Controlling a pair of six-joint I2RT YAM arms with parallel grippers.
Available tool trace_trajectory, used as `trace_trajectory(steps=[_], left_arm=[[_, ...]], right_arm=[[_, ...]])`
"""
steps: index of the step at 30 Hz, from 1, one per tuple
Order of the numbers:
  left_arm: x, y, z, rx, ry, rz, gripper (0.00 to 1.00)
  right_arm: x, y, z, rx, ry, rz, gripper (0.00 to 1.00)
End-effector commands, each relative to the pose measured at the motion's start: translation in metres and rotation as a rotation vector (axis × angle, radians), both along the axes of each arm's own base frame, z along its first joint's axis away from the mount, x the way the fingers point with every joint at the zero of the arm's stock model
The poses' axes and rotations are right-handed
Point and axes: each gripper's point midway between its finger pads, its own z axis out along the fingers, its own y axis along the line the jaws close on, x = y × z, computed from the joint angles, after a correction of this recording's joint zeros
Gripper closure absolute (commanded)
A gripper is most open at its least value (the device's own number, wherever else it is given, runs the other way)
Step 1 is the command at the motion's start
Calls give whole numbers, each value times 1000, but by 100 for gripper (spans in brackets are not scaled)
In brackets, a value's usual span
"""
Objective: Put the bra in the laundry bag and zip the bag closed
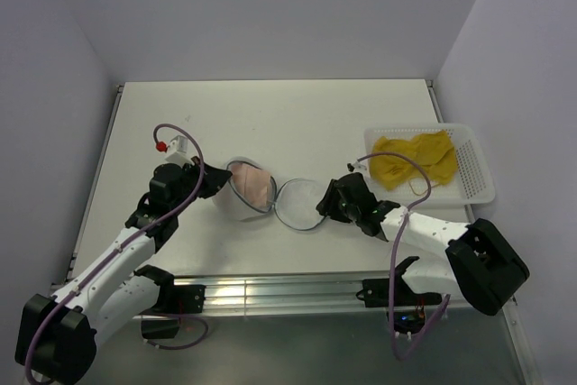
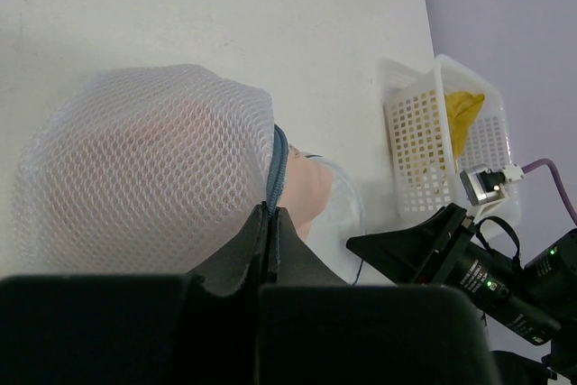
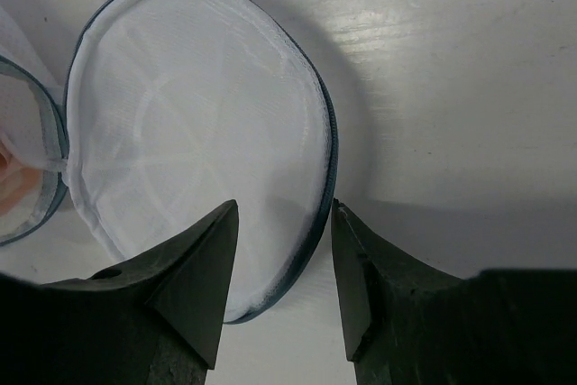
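While both arms reach in from the near edge, I record the left gripper [image 2: 270,227] clamped shut on the zip rim [image 2: 280,158] of the laundry bag [image 2: 135,169], at the left side of its domed half. To its right, the right gripper [image 3: 279,268] stands part open, one finger on either side of the dark rim of the lid flap [image 3: 180,114]. A gap shows on both sides, so nothing is gripped there. The flap lies flat on the table [image 1: 270,114], joined to the dome at its left. The bra [image 1: 251,184], pale pink, sits in the dome's open mouth and bulges a little past the rim in the left wrist view. I cannot find the zip puller in any view.

Handling, as I judge it: the mesh is light, thin and limp, and will fold or slide rather than resist. The corded rim is the only firm part and the proper place to pinch. The bra is soft and springy and may push the flap back when it is folded over. With one side anchored, the bag should not skate on the smooth table.

Farthest off, at the right, a white lattice basket [image 1: 473,178] holds yellow cloth [image 1: 415,158], well apart from the work.
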Motion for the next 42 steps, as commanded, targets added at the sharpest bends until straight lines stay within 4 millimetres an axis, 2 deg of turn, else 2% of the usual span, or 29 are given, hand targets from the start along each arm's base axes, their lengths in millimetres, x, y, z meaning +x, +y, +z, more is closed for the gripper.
trace_trajectory(steps=[1,7,9,10,11,12,14,15,16,17,18,20,21,22,23,24,25,27,28,29,30,31,32,33,35,36,39,40,42], left_arm=[[4,-6,19,-9,-74,-30,100],[4,-4,19,3,-77,-23,100],[4,-3,17,6,-73,-18,100],[3,-2,17,6,-73,-17,100],[2,-2,18,7,-75,-17,100],[2,-1,18,9,-76,-15,100],[3,-1,21,3,-85,-9,100],[3,-3,23,-6,-91,-21,100],[5,-6,28,-15,-99,-31,100],[8,-11,38,-38,-121,-46,100],[9,-16,45,-50,-131,-63,100],[13,-26,65,-42,-165,-91,100],[12,-27,71,-29,-174,-88,100],[15,-19,89,-21,-215,-44,100],[13,-13,92,4,-230,-25,100],[9,-4,85,42,-198,6,100],[2,6,97,45,-233,36,100],[-3,26,87,80,-214,121,100],[-6,28,80,64,-220,128,100],[-9,16,78,17,-211,77,100],[-6,7,92,-42,-264,48,100],[1,-8,77,-46,-211,-3,100],[2,-19,74,-58,-185,-54,100],[0,-31,73,-54,-164,-99,100],[2,-29,67,4,-136,-88,100],[4,-19,66,24,-144,-39,100],[-6,-2,56,40,-165,20,99],[-5,0,51,48,-151,27,99],[-5,-6,42,38,-116,2,100]], right_arm=[[10,12,5,62,-36,-19,47],[13,16,-4,73,-21,-27,50],[16,19,1,92,-42,-30,66],[19,17,6,91,-68,-40,86],[21,19,16,87,-109,-31,94],[27,21,41,103,-178,-34,100],[35,17,83,84,-304,-30,100],[34,14,90,53,-308,-14,100],[44,19,127,66,-371,-4,100],[45,20,147,38,-410,35,100],[47,25,181,36,-439,59,100],[48,33,201,-30,-441,143,100],[42,36,223,-69,-429,175,100],[41,33,223,-117,-411,188,100],[39,28,223,-167,-406,208,100],[35,13,218,-234,-377,190,100],[35,1,217,-277,-376,163,100],[34,-19,221,-313,-399,115,100],[35,-15,225,-286,-405,127,100],[38,1,219,-266,-386,164,100],[43,21,233,-220,-415,196,100],[45,36,234,-231,-416,224,100],[40,69,215,-298,-388,313,100],[40,75,228,-333,-391,314,100],[40,68,226,-407,-392,301,100],[41,55,217,-428,-390,281,100],[44,27,247,-340,-473,211,100],[42,27,257,-313,-498,213,100],[33,49,267,-234,-510,293,100]])
